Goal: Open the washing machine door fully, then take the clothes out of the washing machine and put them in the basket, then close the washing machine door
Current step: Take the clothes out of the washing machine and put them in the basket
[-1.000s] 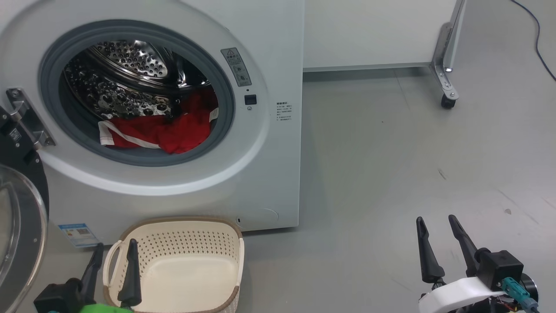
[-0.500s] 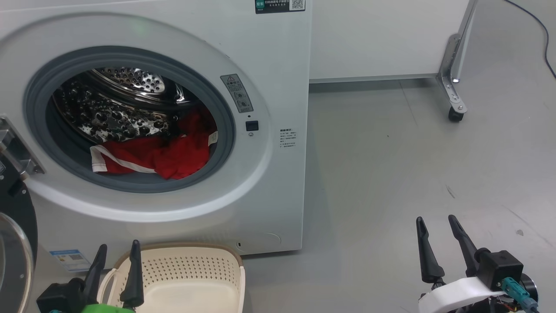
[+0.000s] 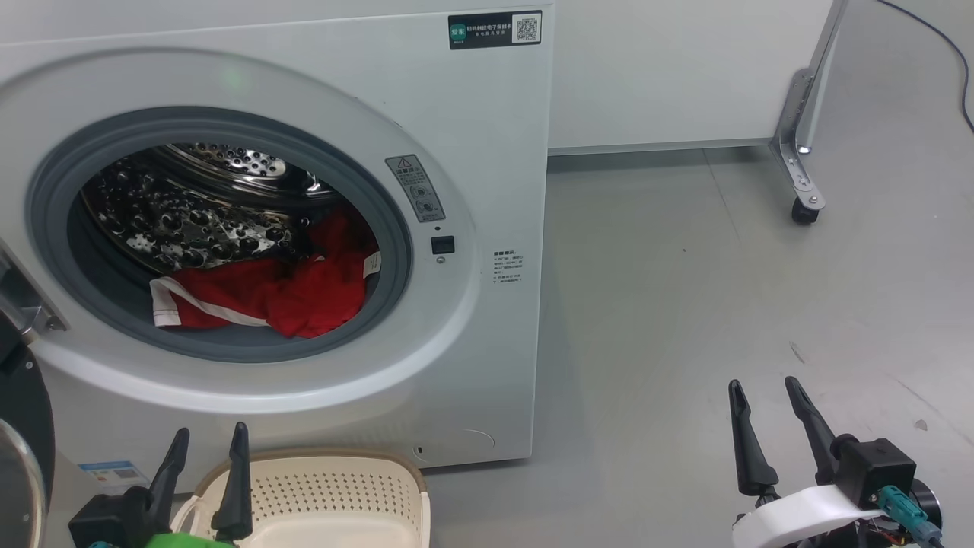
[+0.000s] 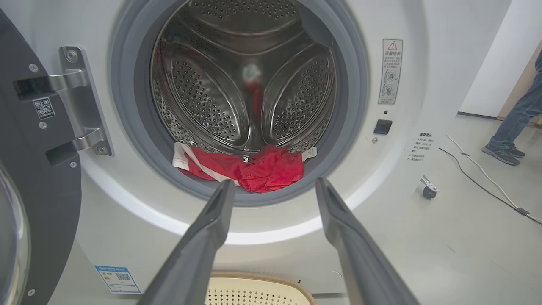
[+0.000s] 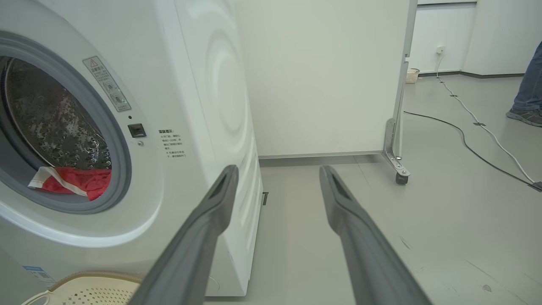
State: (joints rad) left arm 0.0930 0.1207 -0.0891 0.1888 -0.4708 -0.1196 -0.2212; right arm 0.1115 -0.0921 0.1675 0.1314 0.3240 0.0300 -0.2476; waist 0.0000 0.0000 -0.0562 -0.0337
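Observation:
The white washing machine [image 3: 487, 152] stands with its door [image 3: 19, 426] swung open at the far left; the door's black rim [image 4: 38, 178] hangs on a metal hinge. The red clothes [image 3: 281, 293] with a white strip lie at the drum's front lip, seen too as clothes [image 4: 250, 167] and clothes [image 5: 74, 182]. The cream basket [image 3: 327, 476] sits on the floor below the opening. My left gripper [image 3: 209, 438] is open and empty over the basket's left end, also seen as gripper [image 4: 273, 186]. My right gripper [image 3: 761, 384] is open and empty over bare floor, right of the machine, also gripper [image 5: 277, 169].
A white panel on a metal leg with a caster [image 3: 803, 209] stands at the back right. Cables [image 5: 474, 123] run across the grey floor there. A person's legs [image 4: 514, 127] stand far right. A second small basket [image 5: 410, 75] sits by the far wall.
I have driven forward: the machine, the floor and the basket sit lower in the picture. Both grippers keep their place in the picture and stay open.

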